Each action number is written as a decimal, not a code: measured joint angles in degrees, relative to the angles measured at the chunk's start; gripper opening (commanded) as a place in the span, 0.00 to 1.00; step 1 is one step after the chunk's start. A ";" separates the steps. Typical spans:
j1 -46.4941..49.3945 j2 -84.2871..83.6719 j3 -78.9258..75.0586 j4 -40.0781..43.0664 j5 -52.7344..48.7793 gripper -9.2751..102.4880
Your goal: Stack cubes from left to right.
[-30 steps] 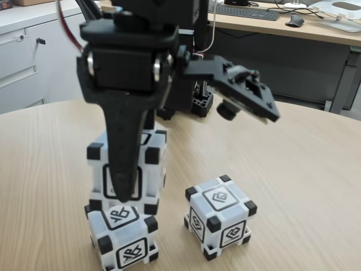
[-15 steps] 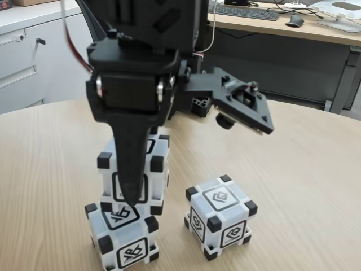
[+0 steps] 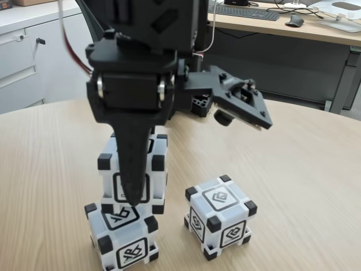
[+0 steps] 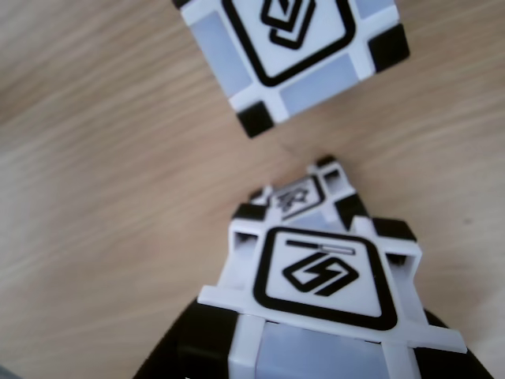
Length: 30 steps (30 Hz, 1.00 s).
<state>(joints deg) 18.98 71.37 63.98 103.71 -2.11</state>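
Note:
In the fixed view my gripper [image 3: 134,192] is shut on a white cube [image 3: 146,189] with black corners, and its front finger [image 3: 131,169] covers that cube's front face. The held cube sits at the rear of the top of a second cube [image 3: 131,251] at the lower left; I cannot tell whether it rests fully on it. A third cube [image 3: 220,223] stands alone to the right. In the other view, the held cube [image 4: 319,272] fills the lower middle. The lower cube [image 4: 296,197] peeks out beyond it, and the lone cube [image 4: 288,47] is at the top.
The cubes stand on a round wooden table [image 3: 304,169]. The arm's base [image 3: 197,104] is behind them, and the wrist camera mount [image 3: 240,96] juts out to the right. A desk with a keyboard [image 3: 245,11] and a white cabinet [image 3: 22,56] lie beyond.
The gripper has lowered the held cube and shifted it slightly right, bringing it down to the lower cube's top. Over the last half second it barely moved.

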 measured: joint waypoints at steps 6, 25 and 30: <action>0.00 0.00 0.00 0.00 -1.49 0.08; 3.16 0.00 0.00 0.00 -3.25 0.08; 3.16 0.00 0.00 0.00 -3.60 0.08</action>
<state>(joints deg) 22.15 71.37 63.98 103.71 -5.71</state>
